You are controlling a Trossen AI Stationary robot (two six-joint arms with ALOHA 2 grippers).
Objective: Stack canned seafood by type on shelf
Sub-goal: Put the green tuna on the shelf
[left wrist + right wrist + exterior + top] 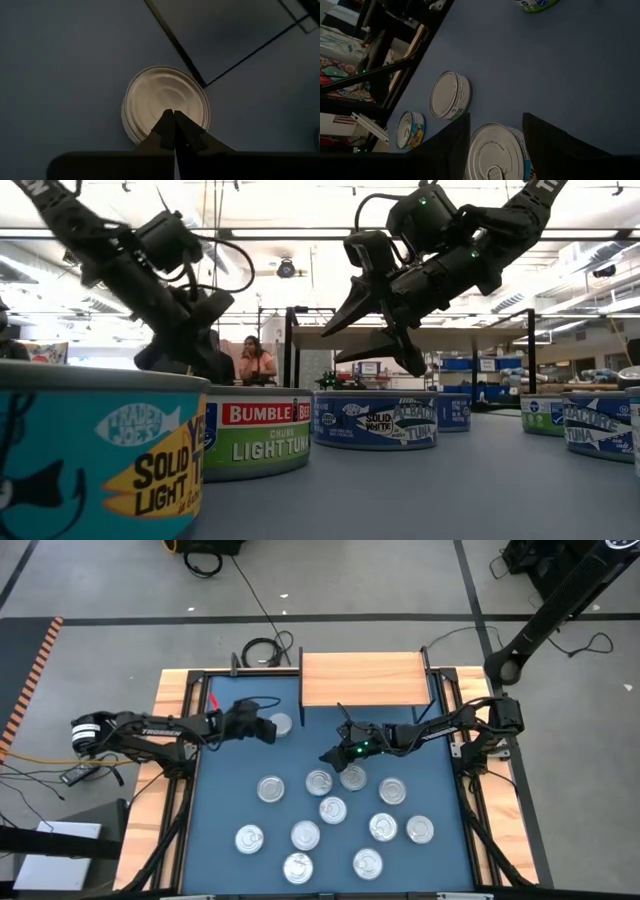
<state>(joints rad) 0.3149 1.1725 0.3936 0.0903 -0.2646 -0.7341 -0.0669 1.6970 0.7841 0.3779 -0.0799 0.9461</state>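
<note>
Several flat round tins of canned seafood with silver lids lie on the blue table (225, 790), most of them in the near half (332, 809). One tin (283, 725) sits apart near the shelf (360, 678), a light-wood board on black legs at the far edge. My left gripper (174, 126) is shut, with its tips over that tin's lid (165, 100). My right gripper (332, 753) hangs open in the air above two tins (320, 782). In the right wrist view its fingers stand either side of one tin (495, 150), well above it. My left gripper's shut fingertips (167, 131) point slanting down over the near rim of the lone tin's lid. I cannot tell whether they touch it. The tin rests flat on the table.
Wooden strips (175, 700) and black rails (190, 790) edge the table on both sides. In the low view, labelled tins (255, 430) stand close to the near edge. A person (257, 362) sits in the room behind. Bare blue surface lies in front of the shelf.
</note>
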